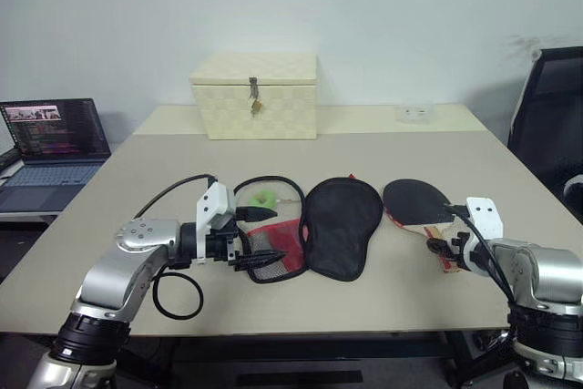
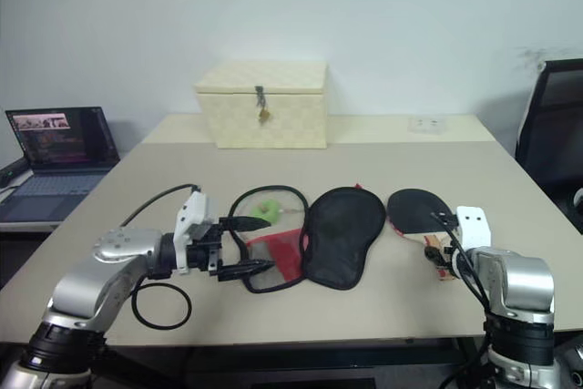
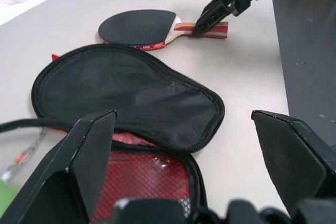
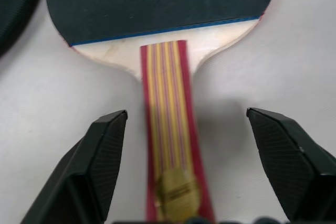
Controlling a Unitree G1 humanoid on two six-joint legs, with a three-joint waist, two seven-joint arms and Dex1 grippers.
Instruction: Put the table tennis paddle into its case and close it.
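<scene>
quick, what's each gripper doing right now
left gripper: open, holding nothing, at the open case.
right gripper: open, fingers either side of the table tennis paddle handle, not gripping it.

Tabletop (image 1: pixel 437 148) mid-zone bare between the cream checkered box (image 1: pixel 254 95) at the rear and the items near the front edge; a gripper can pass there freely. Front row crowded: the case (image 1: pixel 339 225) lies opened flat, its lid just beside the table tennis paddle (image 1: pixel 416 202), narrow strip of table between them. Right gripper (image 4: pixel 184 166) straddles the paddle handle, fingers apart, bare table on both sides of the handle. Left gripper (image 1: pixel 257 239) sits wide open at the case's mesh half; black cable loop (image 1: pixel 178 295) lies under that arm. Laptop (image 1: pixel 52 148) off the table's left side, black chair (image 1: pixel 551 116) off its right.
</scene>
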